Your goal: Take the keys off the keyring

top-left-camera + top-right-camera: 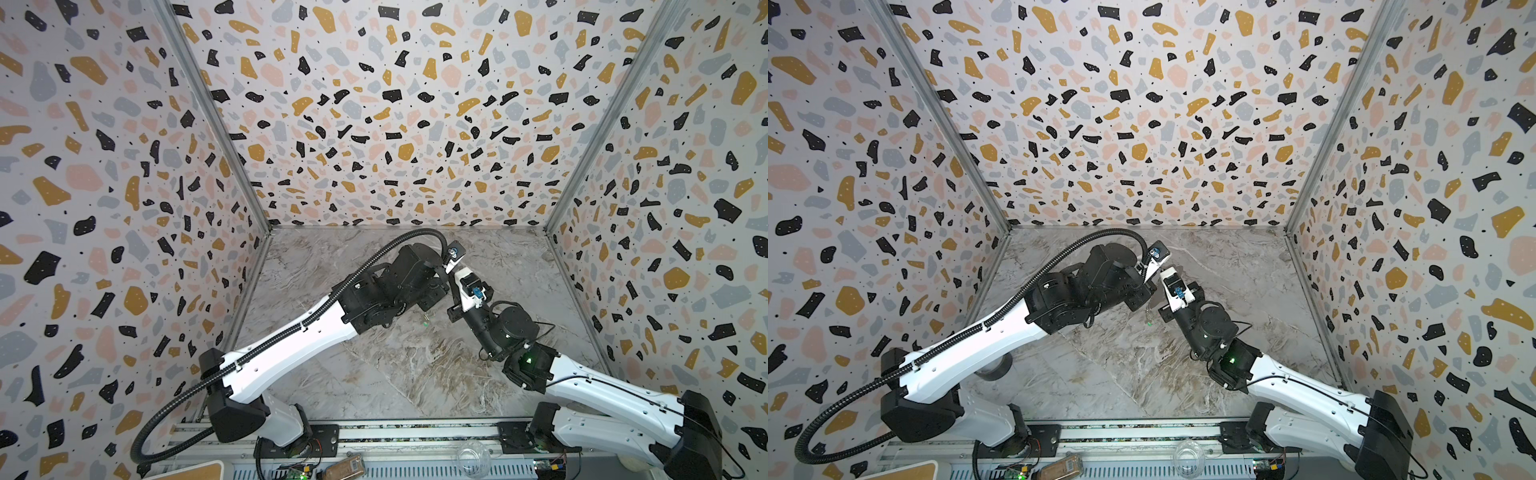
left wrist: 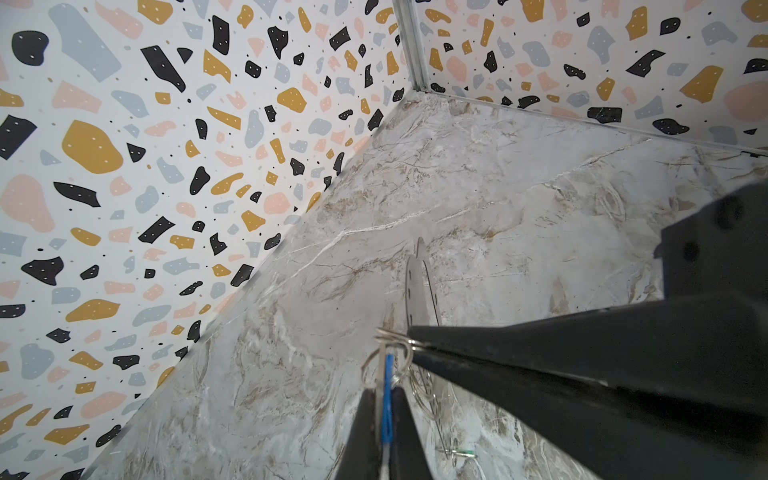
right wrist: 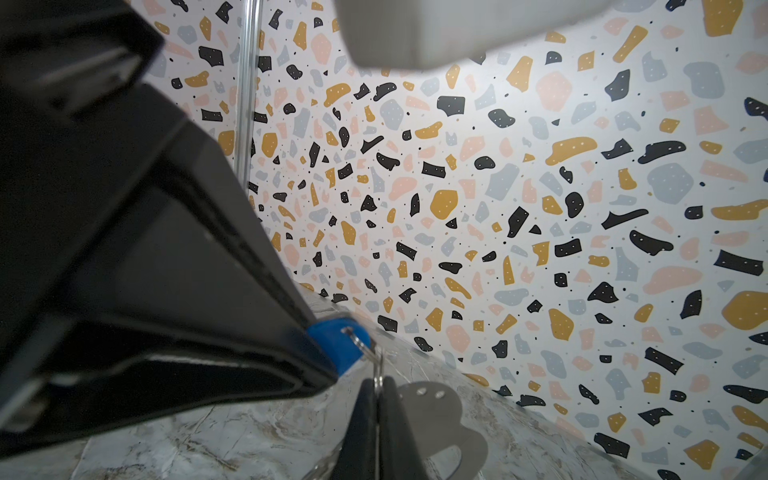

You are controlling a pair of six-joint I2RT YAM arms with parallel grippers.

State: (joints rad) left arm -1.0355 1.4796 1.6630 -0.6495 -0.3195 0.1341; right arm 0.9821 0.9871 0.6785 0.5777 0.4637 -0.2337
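So both arms meet mid-table, tips nearly touching. L pincer (image 2: 385, 392) is clamped shut on the blue tag (image 3: 336, 338); in the left wrist view the tag sits edge-on btw the two fingers (image 2: 363, 419). The tag's long axis runs along the L fingers, and its hole end pokes out past the tips, pointing straight at the R pincer (image 3: 377, 384). R pincer is closed too, pinching the thin wire of the ring links (image 2: 395, 334) right at its fingertips, just beyond the tag's hole. The strap loop (image 2: 417, 286) sticks out past the R tips on the side away from the L pincer. Its long axis carries on outward from the grip, rounded end farthest from both pincers, above the marble table (image 2: 498, 187). In the right wrist view it's flat-on just beside the R fingers (image 3: 440, 419), w/ two small rivets near the ring end. The green tag (image 2: 464, 453) is lower than both pincers, a tiny green speck in both top views (image 1: 426, 322) (image 1: 1148, 321). Can't tell if it hangs off the wire or lies on the table, and it's too small to say which way it points.
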